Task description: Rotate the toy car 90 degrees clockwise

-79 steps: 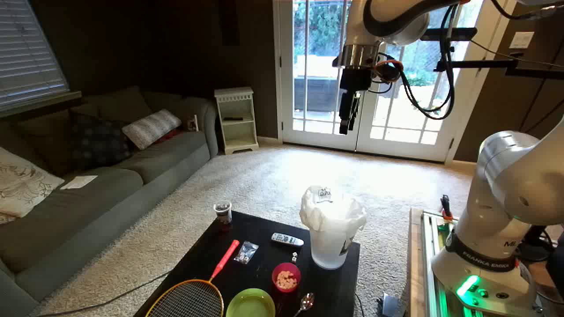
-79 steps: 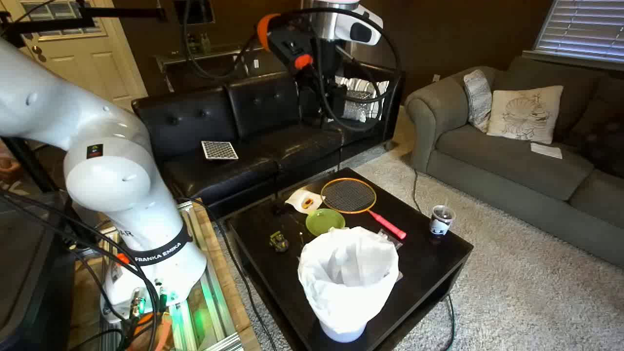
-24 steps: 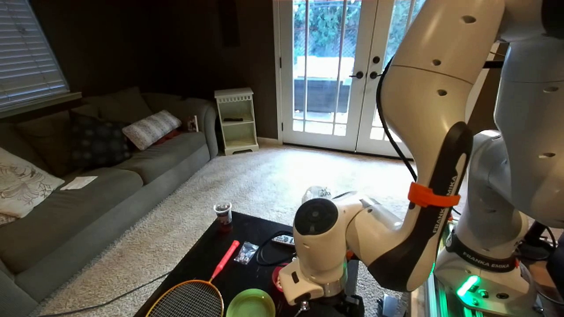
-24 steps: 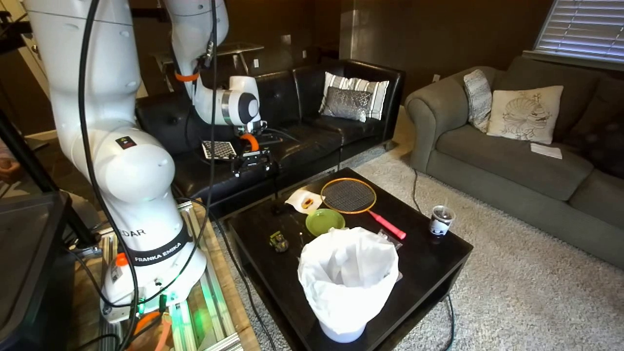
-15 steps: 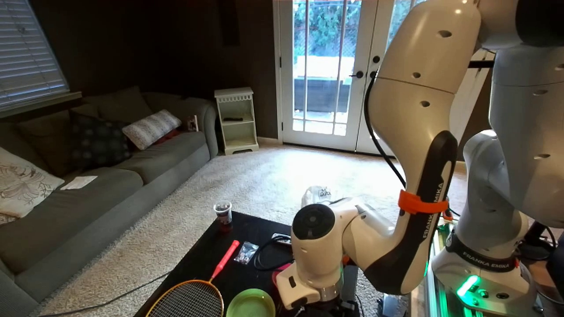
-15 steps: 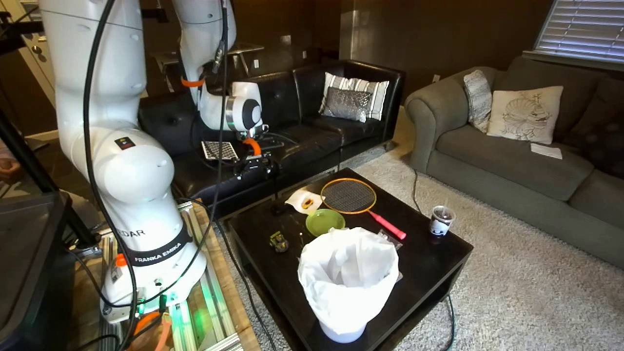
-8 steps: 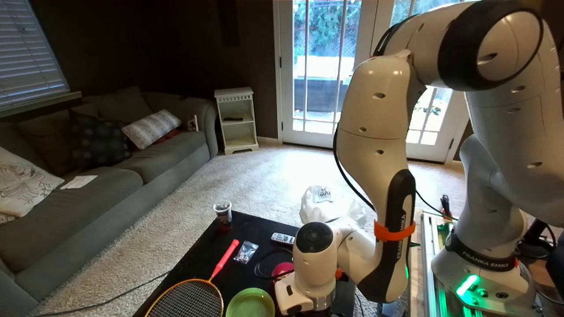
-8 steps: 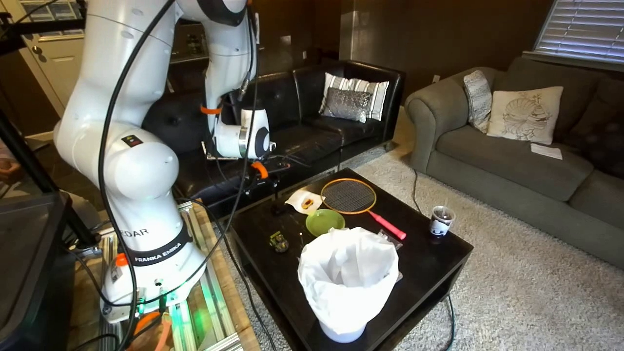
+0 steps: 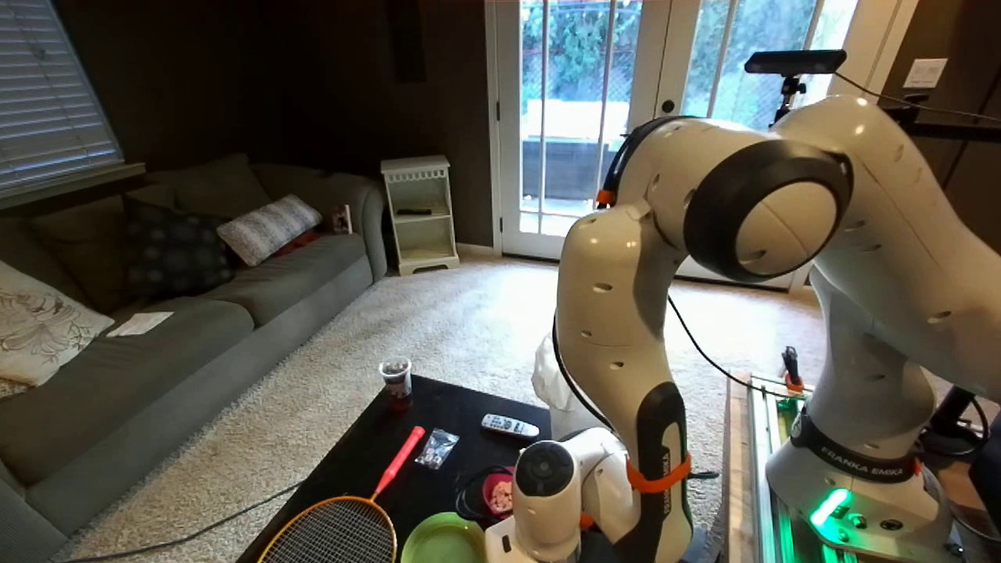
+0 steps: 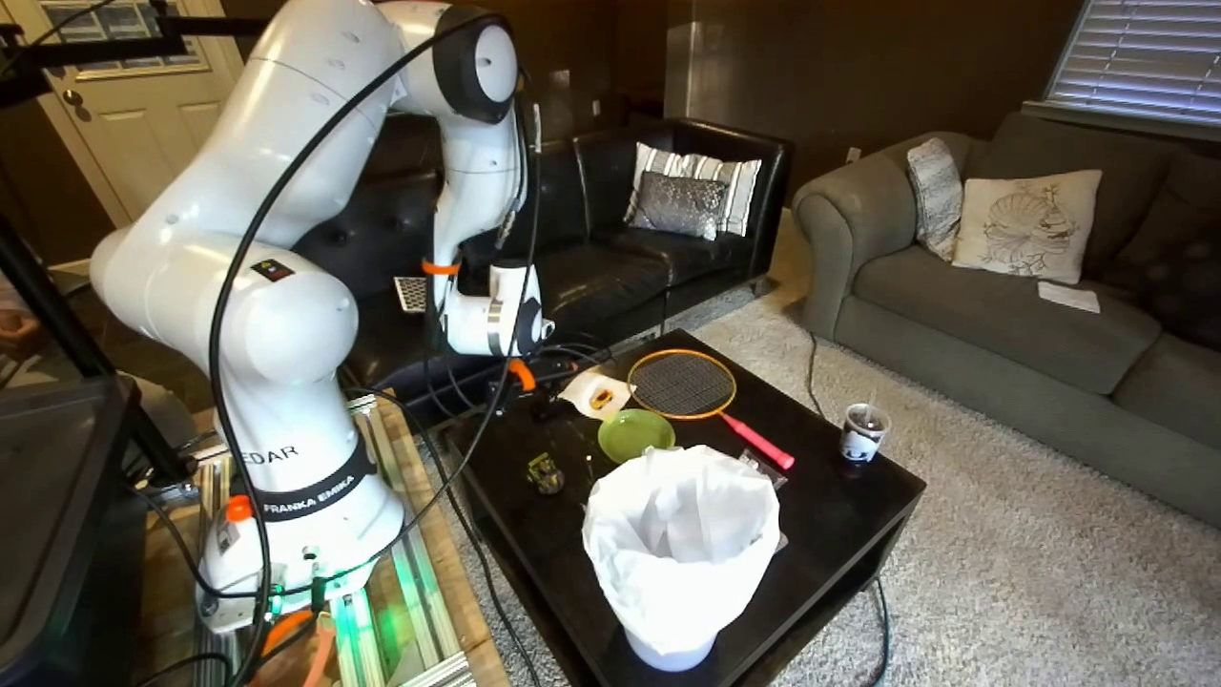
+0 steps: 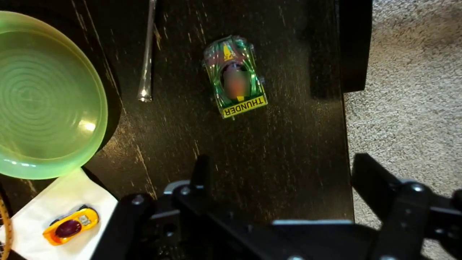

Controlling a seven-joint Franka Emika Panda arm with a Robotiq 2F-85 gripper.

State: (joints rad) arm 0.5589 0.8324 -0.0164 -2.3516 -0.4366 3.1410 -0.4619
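Observation:
The green toy car with a yellow THUNDER plate sits on the dark table in the wrist view, slightly tilted, plate end toward my gripper. It also shows on the table in an exterior view. My gripper is open and empty above the table, short of the car, with the car ahead and left of the jaw gap. One finger is over the table, the other over the carpet past the edge. A small orange-yellow car-like item lies on a white napkin.
A green plate and a spoon handle lie left of the car. A badminton racket, a lined white bin, a cup, a pink bowl and a remote are also on the table.
The arm has swung from high up down to the table. Over the last second and a half the gripper has lowered and come in over the table's edge. The car has not moved.

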